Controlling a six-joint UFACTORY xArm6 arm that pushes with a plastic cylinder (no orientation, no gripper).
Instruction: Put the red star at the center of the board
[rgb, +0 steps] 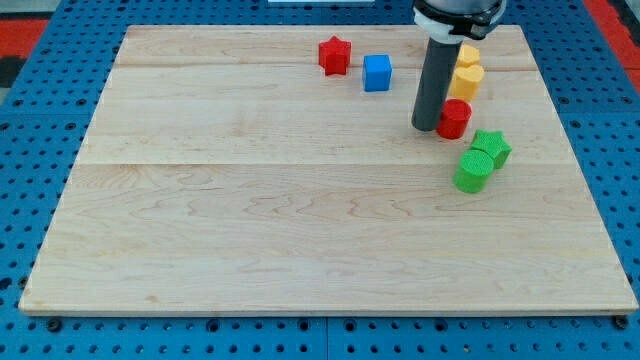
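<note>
Camera view shows the tip (425, 127), bare rod with no gripper, beside the red cylinder (453, 119), well right of the red star (334, 55) near the counter (250, 230) top edge, unpushed.

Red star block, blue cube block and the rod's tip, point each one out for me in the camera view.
red star block (334, 55), camera view, centre of its top face.
blue cube block (377, 72), camera view, middle of the cube.
my tip (426, 126), camera view, the rod's very bottom end, beside the red cylinder block (454, 118).

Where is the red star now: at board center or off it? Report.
Off center. The red star sits near the board's top edge, beside the blue cube.
</note>
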